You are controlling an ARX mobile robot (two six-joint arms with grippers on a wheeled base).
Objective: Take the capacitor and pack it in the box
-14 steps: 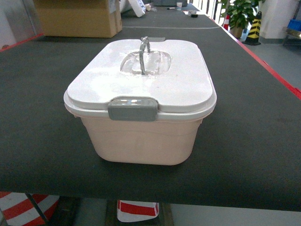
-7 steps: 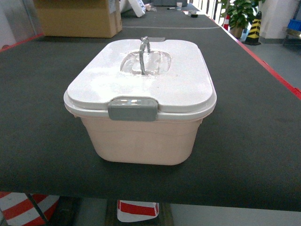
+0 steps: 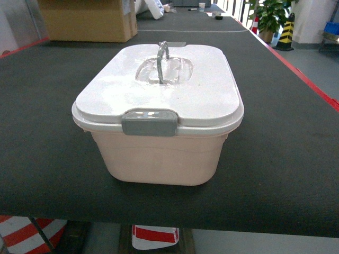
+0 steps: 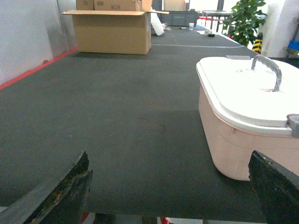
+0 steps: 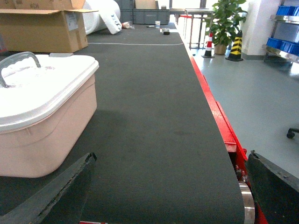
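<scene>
Both grippers, left [image 4: 168, 186] and right [image 5: 170, 189], hang with jaws apart beside the lidded box [image 3: 159, 153] on the belt [image 3: 275, 159].

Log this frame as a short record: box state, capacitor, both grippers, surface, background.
box: pink tub on the black table, nearer its right, red-edged side
lid: white lid on, grey latch down, handle upright
capacitor: not visible in any view
left gripper: open, holding nothing, left of the tub
right gripper: open, holding nothing, right of the tub
background: cardboard carton, potted plant
</scene>
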